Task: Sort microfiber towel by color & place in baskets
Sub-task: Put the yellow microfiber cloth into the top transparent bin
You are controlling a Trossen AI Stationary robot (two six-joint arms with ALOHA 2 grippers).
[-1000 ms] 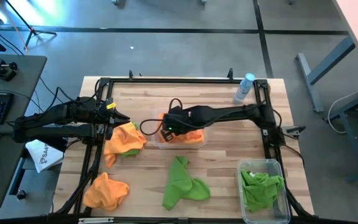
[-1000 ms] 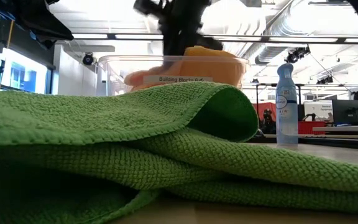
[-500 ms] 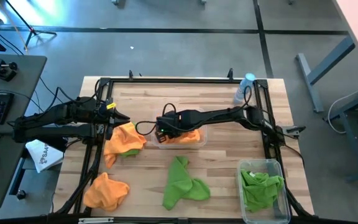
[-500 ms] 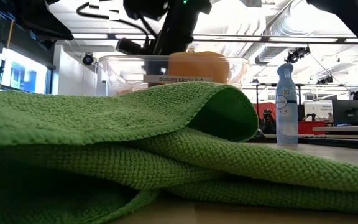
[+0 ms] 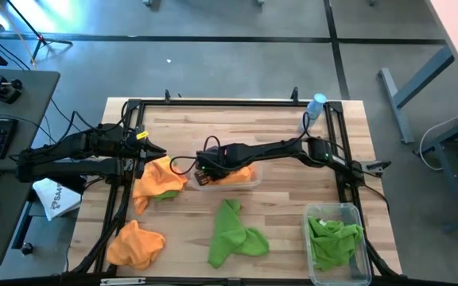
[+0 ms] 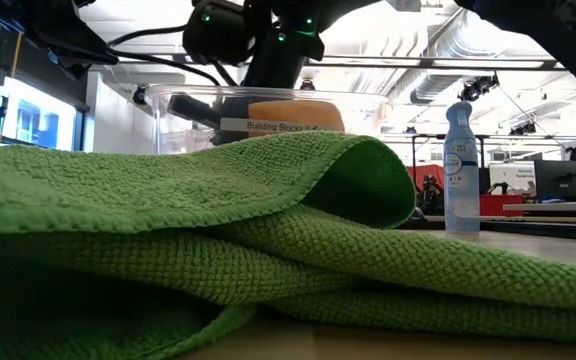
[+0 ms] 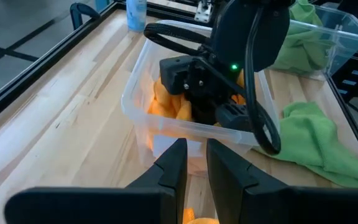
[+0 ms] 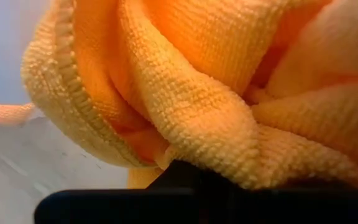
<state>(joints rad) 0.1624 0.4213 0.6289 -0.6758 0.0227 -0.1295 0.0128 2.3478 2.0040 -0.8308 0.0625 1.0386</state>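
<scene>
Partway: my right gripper [image 5: 203, 165], pinching an orange towel [image 5: 241, 172], is down in the centre bin [image 5: 254, 179]; green bin [image 5: 315, 262] holds one; two orange [image 5: 159, 178] and two green towels [image 5: 233, 234] remain on the table.

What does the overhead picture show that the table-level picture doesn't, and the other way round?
Only the overhead view shows the two loose bright orange cloths on the table's left side, the clear plastic bin holding green cloth at the right front, and the waiting left claw.

Only the table-level view shows the room behind, with screens and ceiling ducts.

Both show a loose green cloth, the clear bottle with a blue cap, and the right claw down in the clear bin of orange cloth.
</scene>
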